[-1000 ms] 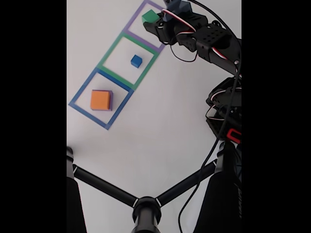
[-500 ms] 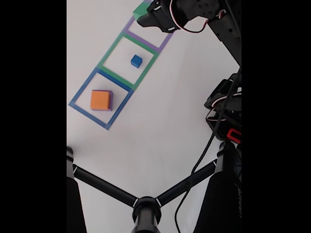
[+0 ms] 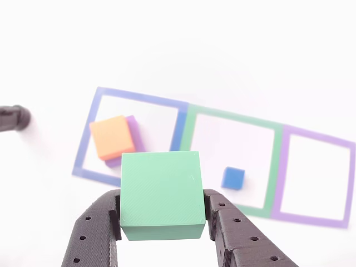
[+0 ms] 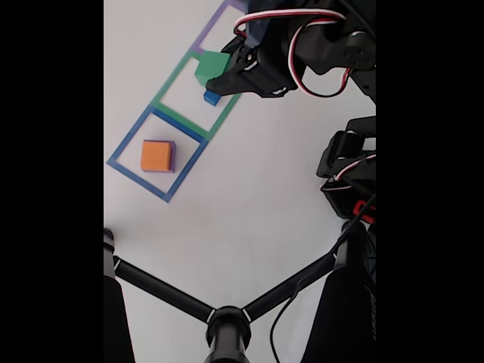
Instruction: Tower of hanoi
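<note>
Starting with the other view, the green block [image 3: 161, 194] is seen clamped between the two black fingers of the tool [image 3: 162, 218], which is closed onto its sides and carries it clear of the tabletop [image 3: 178, 50]. Beyond it, the orange block [image 3: 112, 137] is stacked on the purple slab [image 3: 133, 133] inside the blue outline [image 3: 136, 97], the blue cube [image 3: 233, 178] lies alone in the green outline [image 3: 233, 115], and the purple outline [image 3: 317, 136] is left vacant. No brand, label or writing can be read here. Turning to the fixed view, the held block is hung over the middle square, just above the small cube. The puzzle is judged partly done: two blocks are stacked, while the green and blue ones are yet to be placed. No legible text is found.
</note>
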